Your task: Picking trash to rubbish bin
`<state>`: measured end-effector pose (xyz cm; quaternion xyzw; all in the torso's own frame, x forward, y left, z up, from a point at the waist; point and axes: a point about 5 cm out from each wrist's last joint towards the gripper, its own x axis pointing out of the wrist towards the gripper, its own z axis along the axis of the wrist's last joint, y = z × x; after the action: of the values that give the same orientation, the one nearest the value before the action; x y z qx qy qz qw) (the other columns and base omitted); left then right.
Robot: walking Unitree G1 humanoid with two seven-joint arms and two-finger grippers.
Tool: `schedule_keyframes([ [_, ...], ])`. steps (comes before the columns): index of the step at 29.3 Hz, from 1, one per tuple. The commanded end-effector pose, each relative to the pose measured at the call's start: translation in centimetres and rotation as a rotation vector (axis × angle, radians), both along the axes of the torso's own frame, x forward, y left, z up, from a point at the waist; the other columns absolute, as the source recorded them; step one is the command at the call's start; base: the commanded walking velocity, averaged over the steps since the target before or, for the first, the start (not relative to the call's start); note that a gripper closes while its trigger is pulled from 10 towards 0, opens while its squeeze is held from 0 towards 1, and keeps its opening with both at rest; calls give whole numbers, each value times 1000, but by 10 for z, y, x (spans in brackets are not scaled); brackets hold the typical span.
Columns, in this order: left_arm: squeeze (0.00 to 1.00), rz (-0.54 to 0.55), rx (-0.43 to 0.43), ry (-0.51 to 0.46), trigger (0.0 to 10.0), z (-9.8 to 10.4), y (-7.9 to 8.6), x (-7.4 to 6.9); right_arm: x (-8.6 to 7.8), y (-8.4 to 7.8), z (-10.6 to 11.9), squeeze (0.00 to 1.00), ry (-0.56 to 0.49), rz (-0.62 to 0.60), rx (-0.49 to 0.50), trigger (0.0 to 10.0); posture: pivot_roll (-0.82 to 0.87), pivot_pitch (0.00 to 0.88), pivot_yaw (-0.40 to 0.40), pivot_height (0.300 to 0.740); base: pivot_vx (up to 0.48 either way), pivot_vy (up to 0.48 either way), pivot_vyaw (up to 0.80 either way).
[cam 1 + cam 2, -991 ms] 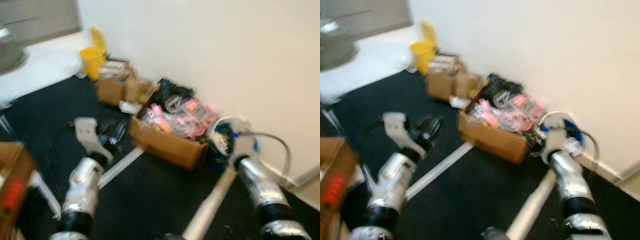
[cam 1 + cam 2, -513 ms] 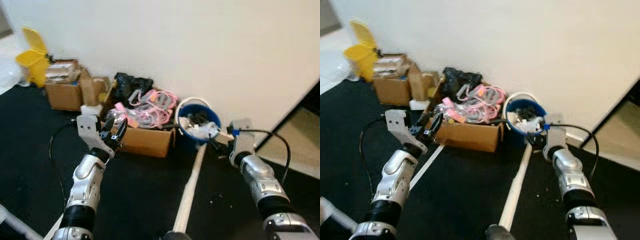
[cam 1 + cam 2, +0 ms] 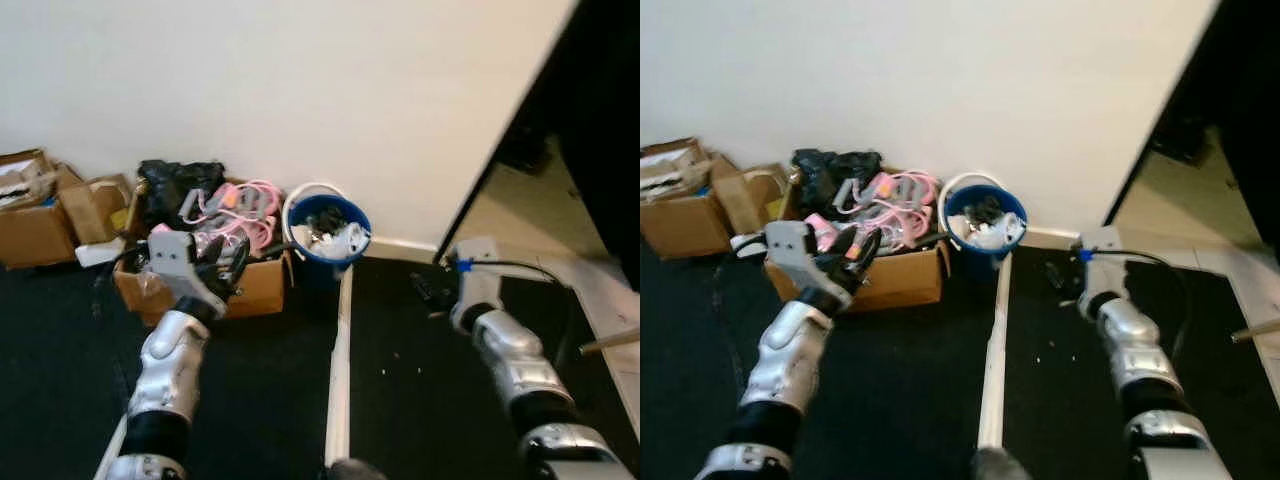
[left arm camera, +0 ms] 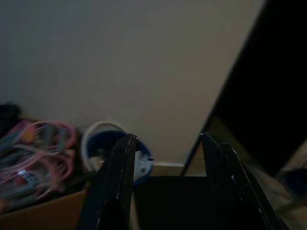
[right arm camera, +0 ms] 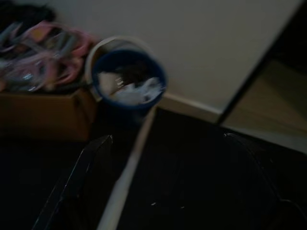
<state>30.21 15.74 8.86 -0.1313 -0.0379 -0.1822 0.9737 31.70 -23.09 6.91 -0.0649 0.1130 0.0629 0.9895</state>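
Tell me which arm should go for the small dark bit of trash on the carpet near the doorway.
Right. The right gripper hangs close above the dark scrap, while the left gripper is over the cardboard box, left of the blue bin.

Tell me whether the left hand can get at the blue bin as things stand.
Probably yes. The left hand is raised in front of the cardboard box, and the blue bin stands just beyond the box's far corner against the wall. Nothing lies between them, though the arm would need to stretch or the robot step closer.
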Motion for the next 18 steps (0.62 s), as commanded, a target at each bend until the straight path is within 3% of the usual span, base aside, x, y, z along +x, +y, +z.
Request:
schedule_keyframes([
  [1,0,2,9,18,10000,-5,2,-2,-2,3,-3,0,5,3,4,10000,-12,0,-18,740,0,0,-800],
  [18,0,-12,7,20,10000,-7,1,-3,-1,7,1,0,-10,10,-2,10000,-14,0,-19,740,0,0,-800],
])
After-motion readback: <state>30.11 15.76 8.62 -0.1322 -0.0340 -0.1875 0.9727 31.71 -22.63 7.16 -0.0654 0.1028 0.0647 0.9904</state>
